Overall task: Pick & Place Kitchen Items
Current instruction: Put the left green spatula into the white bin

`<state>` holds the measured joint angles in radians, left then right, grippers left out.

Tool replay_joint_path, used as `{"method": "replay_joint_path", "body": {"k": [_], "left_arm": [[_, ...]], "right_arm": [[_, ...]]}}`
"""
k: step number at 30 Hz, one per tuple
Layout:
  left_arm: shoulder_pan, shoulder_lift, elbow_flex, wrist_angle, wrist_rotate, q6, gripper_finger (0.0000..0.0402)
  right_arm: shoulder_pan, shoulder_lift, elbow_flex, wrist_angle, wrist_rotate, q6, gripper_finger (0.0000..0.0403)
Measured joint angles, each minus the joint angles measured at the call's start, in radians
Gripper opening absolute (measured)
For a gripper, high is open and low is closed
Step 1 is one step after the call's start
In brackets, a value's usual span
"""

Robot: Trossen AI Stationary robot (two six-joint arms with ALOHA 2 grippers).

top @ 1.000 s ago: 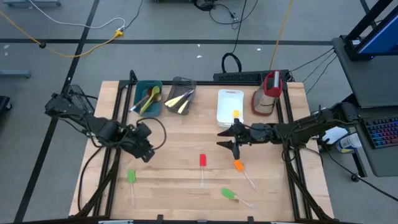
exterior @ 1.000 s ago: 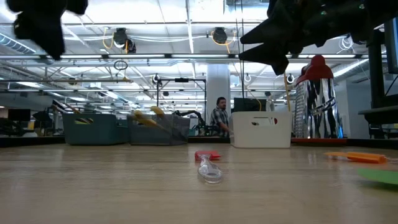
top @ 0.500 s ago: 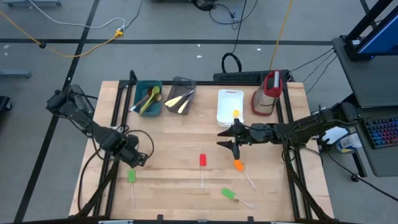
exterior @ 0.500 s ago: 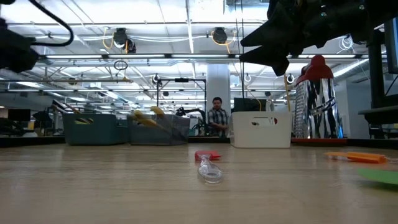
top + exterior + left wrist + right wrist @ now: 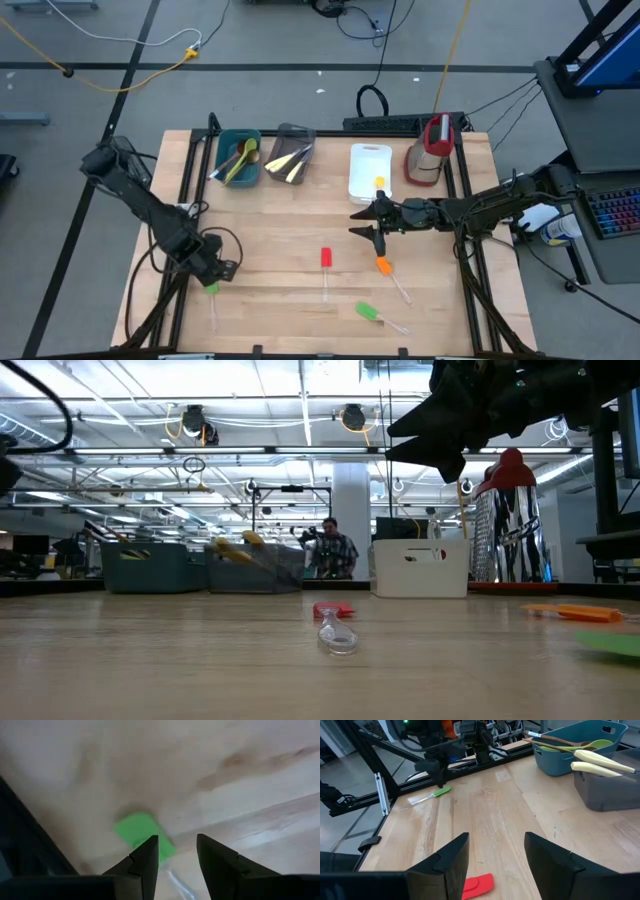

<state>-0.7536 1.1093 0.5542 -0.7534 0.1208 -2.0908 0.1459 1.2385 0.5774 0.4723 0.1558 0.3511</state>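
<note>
Lighting: even, diffuse, bright throughout. Source: ceiling light strips (image 5: 150, 400) in the low view, upper half of frame, running into the distance. Shadows: faint and soft on the wooden table (image 5: 290, 220) in the high view. Glare: bright streaks on the chrome jug (image 5: 510, 530), right of frame. Focus: low view foreground tabletop soft; left wrist view blurred overall, green spatula head (image 5: 142, 837) smeared at centre. Silhouette: dark arm at upper right of low view, backlit.
</note>
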Motion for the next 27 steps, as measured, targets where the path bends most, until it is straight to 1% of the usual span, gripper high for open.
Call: {"method": "replay_joint_path", "body": {"k": [4, 8, 12, 19, 27], "left_arm": [[-0.038, 0.04, -0.007, 0.031, 0.06, -0.122, 0.0136], [-0.071, 0.066, -0.007, 0.03, 0.065, -0.261, 0.0136], [-0.101, 0.089, -0.008, 0.034, 0.065, -0.354, 0.0136], [-0.14, 0.137, -0.008, 0.069, 0.064, -0.436, 0.0136], [-0.145, 0.198, -0.004, 0.087, 0.063, -0.417, 0.0136]], "right_arm": [[0.0, 0.0, 0.0, 0.0, 0.0, -0.007, 0.0182], [0.0, 0.0, 0.0, -0.007, 0.0, -0.024, 0.0181], [0.0, 0.0, 0.0, -0.008, 0.0, -0.024, 0.018], [0.0, 0.0, 0.0, -0.007, 0.0, -0.024, 0.0178], [0.0, 0.0, 0.0, -0.007, 0.0, -0.024, 0.0176]]}}
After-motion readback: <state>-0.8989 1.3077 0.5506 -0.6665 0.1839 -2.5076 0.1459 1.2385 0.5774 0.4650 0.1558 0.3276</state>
